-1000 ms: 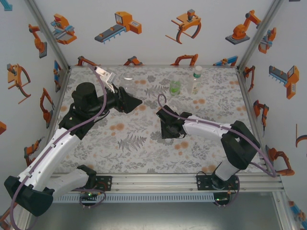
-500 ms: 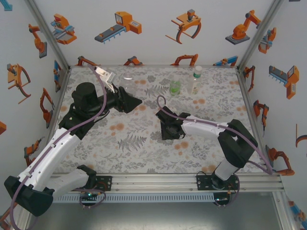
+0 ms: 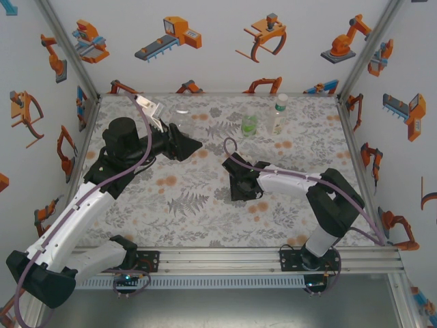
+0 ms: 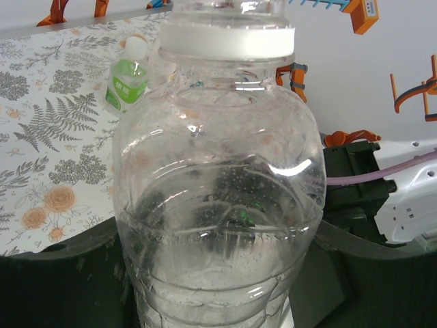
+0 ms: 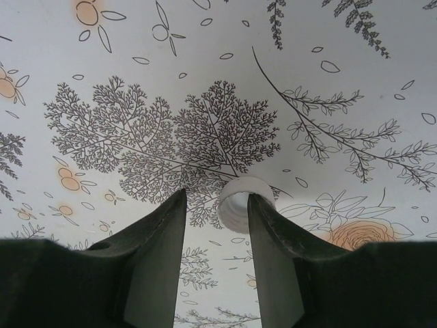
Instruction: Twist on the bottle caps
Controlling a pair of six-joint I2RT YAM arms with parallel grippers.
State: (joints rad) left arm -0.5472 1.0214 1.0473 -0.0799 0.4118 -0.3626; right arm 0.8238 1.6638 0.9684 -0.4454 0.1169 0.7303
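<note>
Roughly at 10 o'clock on the table (image 3: pixel 205 225), the left gripper (image 3: pixel 190 145) is clamped round the clear bottle (image 4: pixel 218 191), neck up, with a white band (image 4: pixel 225 42) at the neck. The right gripper (image 5: pixel 217 195) sits near centre, low over the table, jaws parted with nothing clamped. A white cap (image 5: pixel 240 199) lies at the tip of its 3 o'clock finger, touching or just beside, can't tell. The green bottle (image 3: pixel 249 124) and tall bottle (image 3: pixel 277 115) stand side by side at 1 o'clock near the far edge, well apart from both grippers. Bare tabletop runs from centre to the near edge.
</note>
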